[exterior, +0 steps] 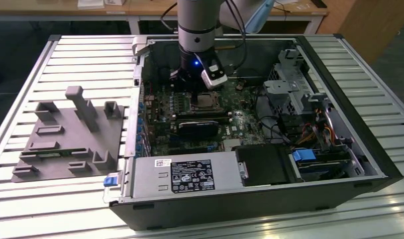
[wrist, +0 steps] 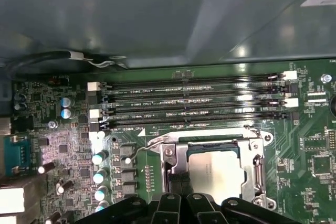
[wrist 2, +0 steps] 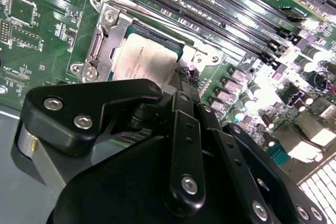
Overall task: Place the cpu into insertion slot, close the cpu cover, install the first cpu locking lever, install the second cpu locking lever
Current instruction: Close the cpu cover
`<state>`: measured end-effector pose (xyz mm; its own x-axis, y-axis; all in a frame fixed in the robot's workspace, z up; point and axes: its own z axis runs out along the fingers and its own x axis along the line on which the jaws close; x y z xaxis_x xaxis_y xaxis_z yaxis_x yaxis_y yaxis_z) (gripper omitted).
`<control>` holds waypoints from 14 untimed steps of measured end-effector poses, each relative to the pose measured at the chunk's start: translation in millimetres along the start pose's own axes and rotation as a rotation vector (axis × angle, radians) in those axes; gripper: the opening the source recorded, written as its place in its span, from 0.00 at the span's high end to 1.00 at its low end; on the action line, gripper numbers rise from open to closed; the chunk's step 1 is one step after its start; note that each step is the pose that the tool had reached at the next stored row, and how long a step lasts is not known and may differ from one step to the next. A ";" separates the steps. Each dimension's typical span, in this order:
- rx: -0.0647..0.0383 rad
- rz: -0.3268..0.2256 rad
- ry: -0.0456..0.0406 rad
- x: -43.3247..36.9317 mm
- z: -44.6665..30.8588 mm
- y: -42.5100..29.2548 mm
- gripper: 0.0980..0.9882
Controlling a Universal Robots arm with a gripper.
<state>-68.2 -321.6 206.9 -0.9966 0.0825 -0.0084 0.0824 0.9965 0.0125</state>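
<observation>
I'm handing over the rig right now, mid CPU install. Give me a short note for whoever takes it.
Gripper: low over the motherboard, at the edge of the insertion slot; it is shut, holding nothing.
Cpu: lying flat in the insertion slot.
Cpu cover: appears down around the cpu, whose top shows through its window.
Done: cpu placed; cover looks closed.
Left: both locking levers. A thin wire lever runs by the slot's corner; whether it is latched cannot be told.
</observation>
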 end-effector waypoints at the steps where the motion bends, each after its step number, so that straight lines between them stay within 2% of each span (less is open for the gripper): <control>1: 0.000 0.000 0.0000 0.0 -0.9 0.0 1.00; 6: 0.000 0.000 0.0007 -4.7 -1.2 0.4 1.00; 14: 0.001 0.000 0.0105 -25.1 -1.0 2.1 1.00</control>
<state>-43.1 -321.6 208.1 -0.9966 0.0824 0.0021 0.0824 0.9965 0.0116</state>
